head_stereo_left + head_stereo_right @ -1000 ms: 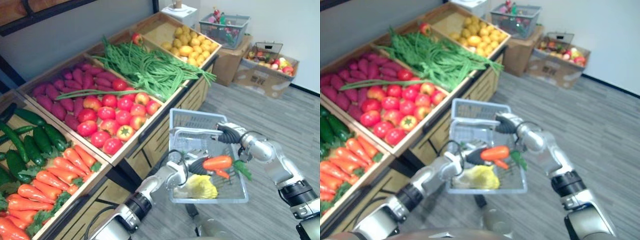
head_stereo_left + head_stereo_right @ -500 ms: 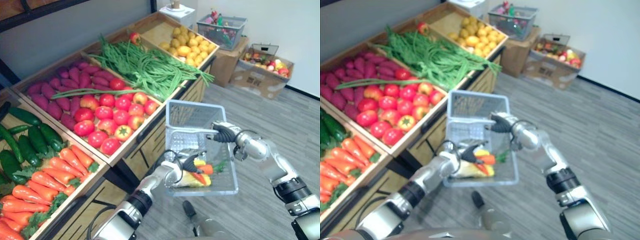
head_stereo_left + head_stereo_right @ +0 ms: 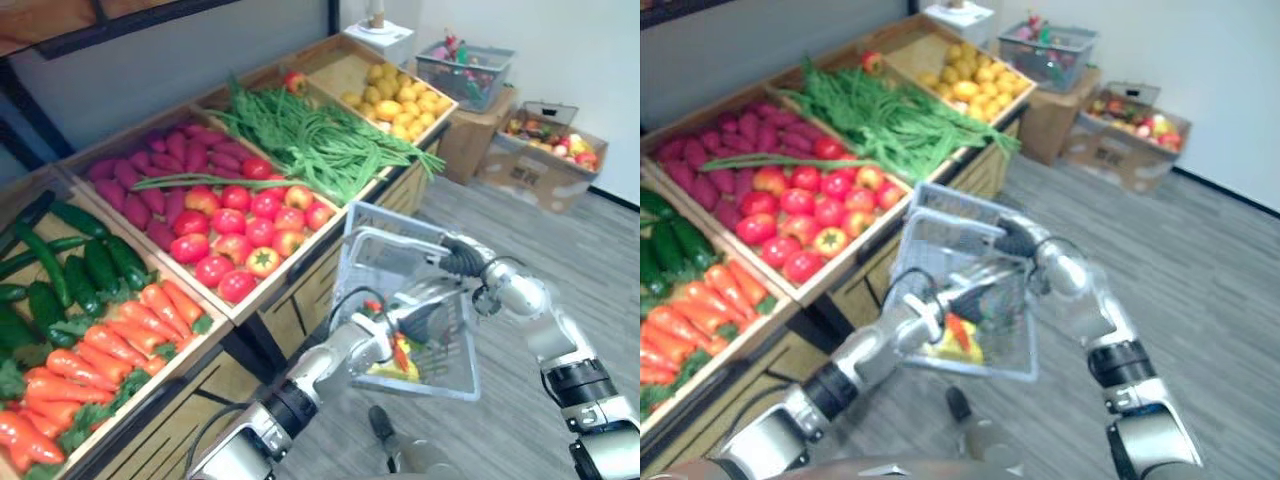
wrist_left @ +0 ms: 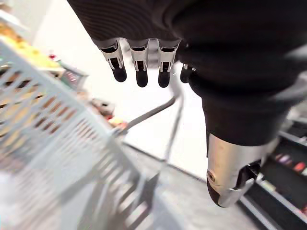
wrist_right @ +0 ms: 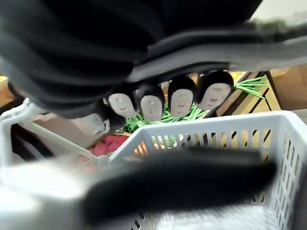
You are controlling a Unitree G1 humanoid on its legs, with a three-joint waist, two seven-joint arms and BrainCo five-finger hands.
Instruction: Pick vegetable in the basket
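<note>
My right hand [image 3: 462, 262] holds a white wire basket [image 3: 360, 262] by its handle in front of the produce stand, and the basket hangs tilted. In the right wrist view its fingers [image 5: 182, 100] are curled round the handle above the basket [image 5: 230, 134]. My left hand [image 3: 415, 322] is above the basket, open and holding nothing; its fingers [image 4: 141, 76] stand straight above the basket wall [image 4: 53, 139]. An orange carrot [image 3: 401, 354] with green leaves lies in the basket on a yellow-green leafy vegetable [image 3: 952, 350].
The wooden stand on the left holds crates of carrots [image 3: 130, 330], cucumbers [image 3: 70, 270], tomatoes [image 3: 245, 225], purple roots [image 3: 180, 160], green beans [image 3: 320, 145] and yellow fruit [image 3: 400, 100]. A second basket [image 3: 470, 70] and a box of fruit [image 3: 545, 150] stand at the back right.
My left hand has let go of the carrot, which now lies in the basket, and its fingers have straightened. The basket has tipped over more. The camera has shifted.
</note>
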